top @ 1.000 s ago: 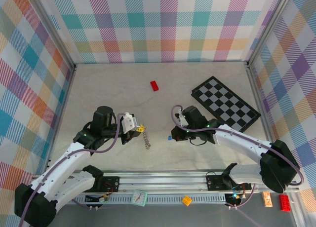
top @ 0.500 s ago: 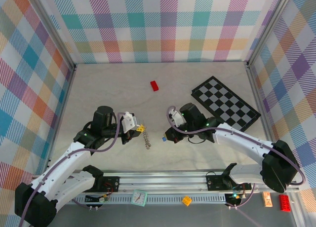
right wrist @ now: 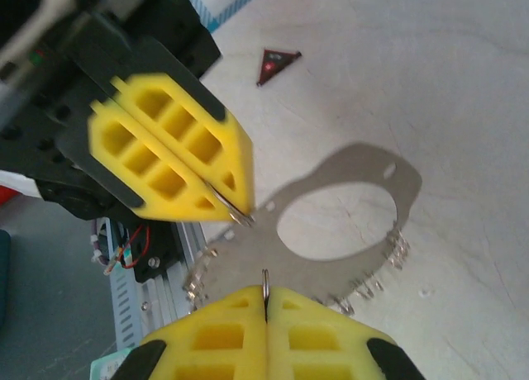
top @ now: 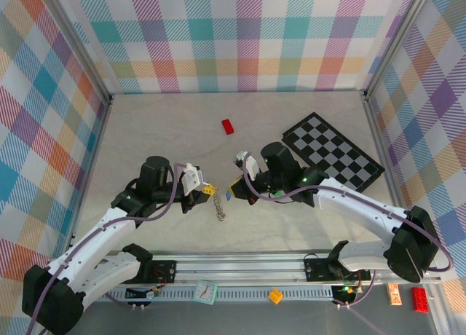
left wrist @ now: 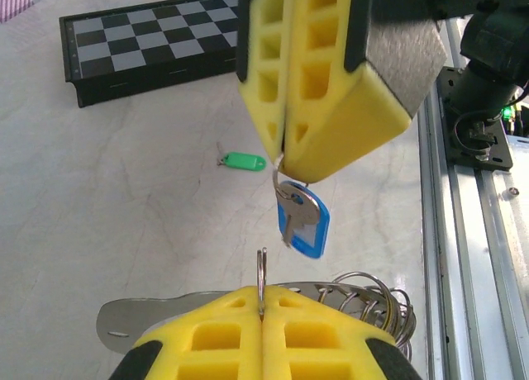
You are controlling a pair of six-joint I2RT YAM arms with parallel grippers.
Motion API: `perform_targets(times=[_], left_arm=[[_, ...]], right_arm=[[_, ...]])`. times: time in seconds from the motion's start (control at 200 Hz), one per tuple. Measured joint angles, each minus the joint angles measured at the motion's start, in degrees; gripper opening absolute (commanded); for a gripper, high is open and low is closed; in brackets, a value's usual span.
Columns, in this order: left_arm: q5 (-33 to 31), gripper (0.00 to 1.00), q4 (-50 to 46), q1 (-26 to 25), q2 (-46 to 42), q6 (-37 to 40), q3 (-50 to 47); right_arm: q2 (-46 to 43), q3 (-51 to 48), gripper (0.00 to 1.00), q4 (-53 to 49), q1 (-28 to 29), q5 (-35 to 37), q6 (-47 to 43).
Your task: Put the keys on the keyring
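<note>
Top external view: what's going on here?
The left gripper is shut on a thin ring of the keyring. The right gripper is shut on the blue-headed key, dangling it close to that ring, not yet threaded. The green-headed key lies loose on the table, untouched.

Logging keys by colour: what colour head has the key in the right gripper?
Blue; the key shows best in the left wrist view.
</note>
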Motion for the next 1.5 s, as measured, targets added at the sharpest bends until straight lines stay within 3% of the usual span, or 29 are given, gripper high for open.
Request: perform_targets(times=[0.65, 1.085, 1.495], left_arm=[[0.5, 0.00, 0.0, 0.0, 0.1, -0.2, 0.0], [0.3, 0.00, 0.0, 0.0, 0.1, -0.1, 0.0], [-3.6, 0.00, 2.6, -1.5, -3.4, 2.7, -3.1]], right_arm=[[5.0, 3.7, 0.00, 1.8, 0.0, -7.1, -1.1], [7.0, 4.7, 0.00, -0.9, 0.3, -5.1, -0.8], [7.9, 5.0, 0.00, -2.5, -0.2, -5.0, 3.2]])
